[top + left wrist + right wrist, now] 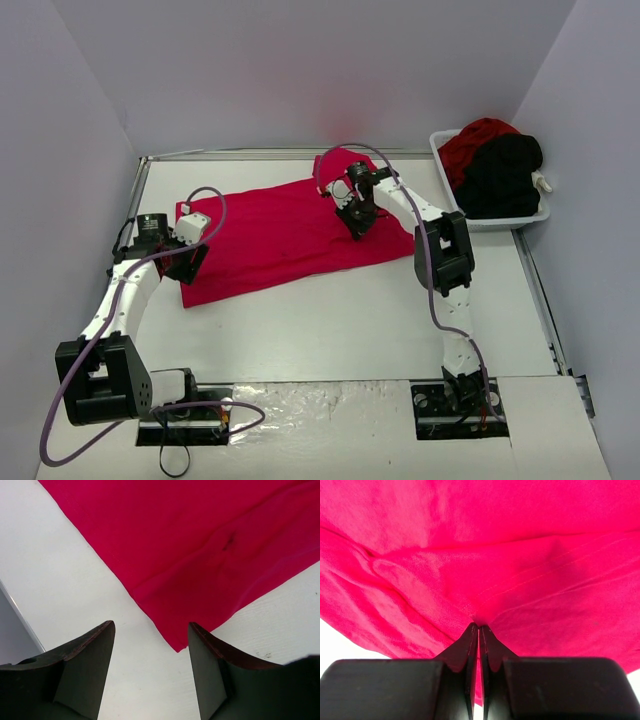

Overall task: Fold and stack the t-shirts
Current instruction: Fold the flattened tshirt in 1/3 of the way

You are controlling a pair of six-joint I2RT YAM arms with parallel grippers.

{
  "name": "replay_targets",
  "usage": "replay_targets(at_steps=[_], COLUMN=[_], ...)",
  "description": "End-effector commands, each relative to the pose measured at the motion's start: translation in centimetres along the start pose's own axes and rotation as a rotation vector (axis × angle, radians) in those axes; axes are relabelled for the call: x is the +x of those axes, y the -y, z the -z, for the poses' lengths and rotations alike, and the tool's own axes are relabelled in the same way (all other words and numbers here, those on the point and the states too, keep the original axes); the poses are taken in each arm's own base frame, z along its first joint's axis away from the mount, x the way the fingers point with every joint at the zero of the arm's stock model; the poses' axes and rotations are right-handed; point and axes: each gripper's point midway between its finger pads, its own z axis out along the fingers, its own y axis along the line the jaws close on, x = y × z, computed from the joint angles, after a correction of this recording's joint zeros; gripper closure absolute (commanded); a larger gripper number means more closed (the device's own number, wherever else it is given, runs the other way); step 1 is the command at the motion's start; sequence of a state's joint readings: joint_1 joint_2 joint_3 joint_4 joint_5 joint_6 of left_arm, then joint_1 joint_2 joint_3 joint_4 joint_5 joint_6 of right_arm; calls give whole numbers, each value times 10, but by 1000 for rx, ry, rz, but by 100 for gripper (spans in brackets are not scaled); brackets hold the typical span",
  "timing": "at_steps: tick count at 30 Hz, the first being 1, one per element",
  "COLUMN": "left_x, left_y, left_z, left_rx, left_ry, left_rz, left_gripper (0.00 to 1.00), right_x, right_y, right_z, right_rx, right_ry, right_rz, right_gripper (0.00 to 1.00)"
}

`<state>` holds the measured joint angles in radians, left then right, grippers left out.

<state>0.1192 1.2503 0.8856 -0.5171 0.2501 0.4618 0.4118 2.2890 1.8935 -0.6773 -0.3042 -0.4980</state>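
Observation:
A bright red t-shirt point(290, 235) lies spread across the white table, folded over along its right side. My right gripper point(357, 222) sits on that right part and is shut on a pinch of the red cloth point(495, 545); the fingertips point(479, 626) meet in a fold. My left gripper point(190, 262) is open and empty at the shirt's near-left corner. In the left wrist view the corner of the shirt point(200, 540) points in between the fingers of the left gripper point(151, 625) without touching them. A black t-shirt point(505, 175) and another red one point(475, 140) lie heaped in the basket.
The white plastic basket point(500, 222) stands at the back right of the table point(330, 320). A raised metal rim runs along the table's left, far and right edges. Grey walls enclose the table on three sides.

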Motion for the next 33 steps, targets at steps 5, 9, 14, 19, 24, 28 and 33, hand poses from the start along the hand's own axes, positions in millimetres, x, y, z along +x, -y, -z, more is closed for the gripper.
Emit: replay_targets(at_steps=[5, 9, 14, 19, 24, 28, 33], left_x=[1, 2, 6, 8, 2, -7, -14], left_y=[1, 1, -2, -3, -4, -4, -2], left_z=[5, 8, 7, 9, 12, 19, 31], left_rx=[-7, -14, -30, -39, -41, -45, -47], left_ry=[18, 14, -11, -26, -10, 24, 62], left_rz=[20, 27, 42, 52, 64, 68, 48], left_gripper=[41, 41, 41, 41, 41, 41, 41], right_x=[-39, -63, -97, -102, -100, -92, -79], right_y=[11, 15, 15, 5, 14, 26, 42], right_z=[24, 16, -5, -17, 11, 43, 86], right_rx=[57, 65, 56, 12, 74, 163, 270], right_ry=[71, 114, 173, 189, 240, 283, 347], right_rz=[55, 94, 151, 182, 154, 127, 61], right_gripper=[100, 100, 100, 67, 61, 58, 50])
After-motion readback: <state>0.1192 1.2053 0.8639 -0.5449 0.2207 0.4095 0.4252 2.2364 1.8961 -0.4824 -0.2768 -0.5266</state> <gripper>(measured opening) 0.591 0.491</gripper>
